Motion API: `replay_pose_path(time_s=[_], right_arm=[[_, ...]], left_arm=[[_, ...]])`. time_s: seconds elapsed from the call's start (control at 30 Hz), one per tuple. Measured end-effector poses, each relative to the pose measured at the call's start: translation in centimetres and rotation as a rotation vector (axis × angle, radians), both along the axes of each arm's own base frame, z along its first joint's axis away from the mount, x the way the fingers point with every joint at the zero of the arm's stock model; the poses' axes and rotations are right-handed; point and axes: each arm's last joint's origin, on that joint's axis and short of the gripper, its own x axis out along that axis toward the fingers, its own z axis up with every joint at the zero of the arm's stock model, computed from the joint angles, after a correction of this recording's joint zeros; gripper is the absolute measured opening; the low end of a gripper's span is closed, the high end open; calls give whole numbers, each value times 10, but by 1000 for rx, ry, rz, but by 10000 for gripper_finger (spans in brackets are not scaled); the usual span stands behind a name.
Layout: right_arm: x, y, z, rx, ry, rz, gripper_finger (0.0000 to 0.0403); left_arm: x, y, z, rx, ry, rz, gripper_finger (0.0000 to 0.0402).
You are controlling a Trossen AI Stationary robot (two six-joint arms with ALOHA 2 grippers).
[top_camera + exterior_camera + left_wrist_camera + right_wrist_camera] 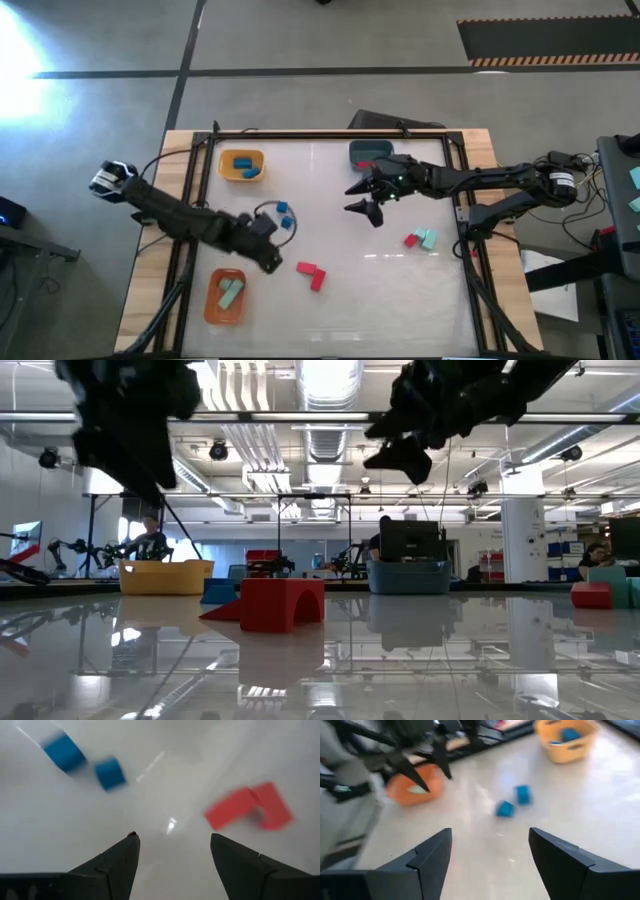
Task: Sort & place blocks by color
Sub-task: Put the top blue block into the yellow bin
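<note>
Left hand [272, 262] — open, empty — hovers near the two loose blue plastic blocks [312, 274]; right hand [366, 207], open and empty too, is farther off.

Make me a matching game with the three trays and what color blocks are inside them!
Trays:
1. yellow tray
2. orange tray
3. dark teal-grey tray

Blocks inside:
A. mint-green blocks
B. a red block
C. blue blocks

Pairs: 1-C, 2-A, 3-B
</note>
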Motion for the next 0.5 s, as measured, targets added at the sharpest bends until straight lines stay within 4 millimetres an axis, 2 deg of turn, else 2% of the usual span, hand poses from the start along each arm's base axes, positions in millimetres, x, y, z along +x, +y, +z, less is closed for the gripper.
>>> replay_pose_path(time_s=[0.3,0.5], right_arm=[[-7,-5,-12,-79,147,-184,253],[-6,-6,-10,-95,125,-235,253]], left_arm=[[7,67,-22,152,81,32,228],[11,94,-44,239,-34,15,228]])
